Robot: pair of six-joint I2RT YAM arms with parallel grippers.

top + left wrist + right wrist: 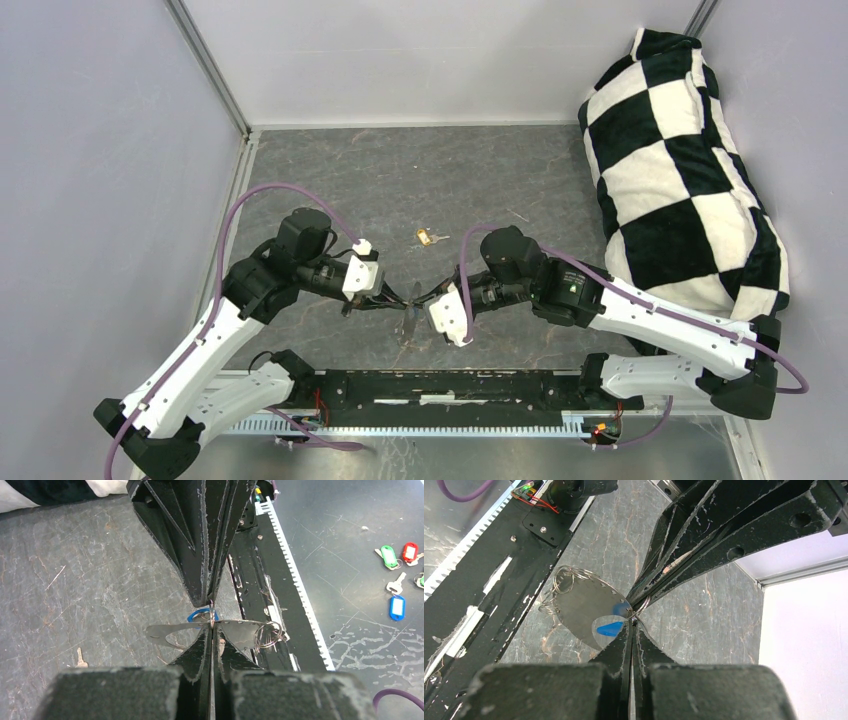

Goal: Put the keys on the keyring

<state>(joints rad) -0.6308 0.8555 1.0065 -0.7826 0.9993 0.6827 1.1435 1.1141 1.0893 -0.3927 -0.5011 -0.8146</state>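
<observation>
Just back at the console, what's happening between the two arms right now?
Both arms meet tip to tip above the table. The left gripper and the right gripper are each shut on the thin keyring, a shiny metal tag beside it. The blue key sits right at the ring; whether it is threaded I cannot tell. The gold key lies on the table beyond them, not yet picked up.

Bright, even light, seemingly from overhead; soft shadows; nearest foreground blurred in both wrist views.
</observation>
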